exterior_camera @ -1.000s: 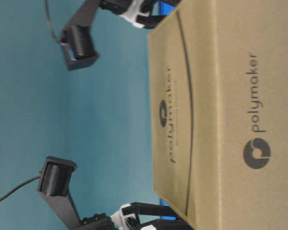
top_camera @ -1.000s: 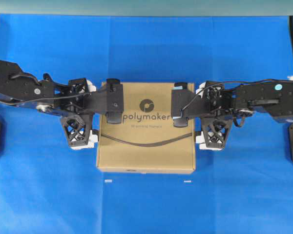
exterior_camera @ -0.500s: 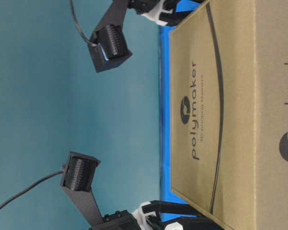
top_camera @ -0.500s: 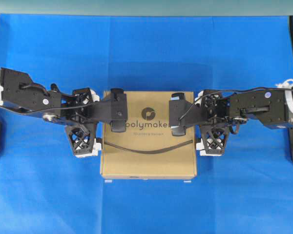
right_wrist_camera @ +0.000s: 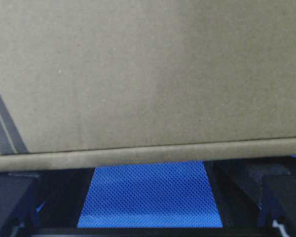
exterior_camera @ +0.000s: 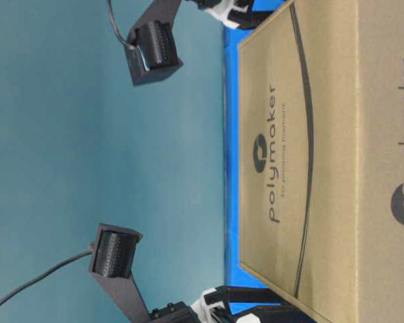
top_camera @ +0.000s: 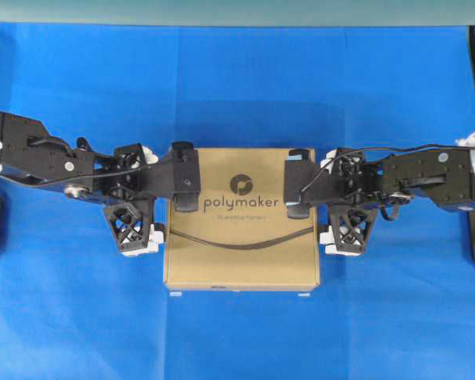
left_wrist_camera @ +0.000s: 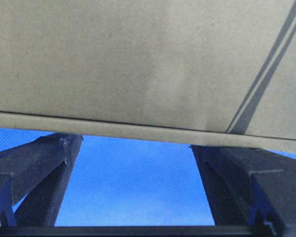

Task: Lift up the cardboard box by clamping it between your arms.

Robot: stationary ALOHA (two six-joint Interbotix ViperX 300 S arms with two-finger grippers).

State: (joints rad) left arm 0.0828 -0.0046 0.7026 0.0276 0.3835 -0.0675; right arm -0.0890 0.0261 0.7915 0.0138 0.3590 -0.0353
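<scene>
**Dev:** Blue cloth point(top_camera: 237, 79) covers the whole table, teal wall behind. Cardboard box point(top_camera: 240, 218) lies flat mid-table, logo up, between both arms.

**Kim:** Gripper state?

**Dev:** Left gripper point(top_camera: 160, 199) and right gripper point(top_camera: 326, 196) both have jaws spread wide, nothing pinched between fingers. Each one sits at a side of the box: both fingers down beside the box wall, wrist camera mount overhanging the top face. Wrist views show the box edge right at the cameras, blue cloth showing under it.

**Kim:** So which step?

**Dev:** My read: release stage, box back on the cloth. Can't tell from the frames whether the side walls are actually loaded.

**Kim:** Next move?

**Dev:** Move both arms outward, away from the box, leaving it on the cloth. Uneven push would skew or drop it.

**Kim:** Clearance?

**Dev:** Plenty. Open cloth in front and behind, nothing above. Two small white marks point(top_camera: 175, 294) at the box's near corners, flat, no obstacle. Box edges look square and uncrushed.
</scene>
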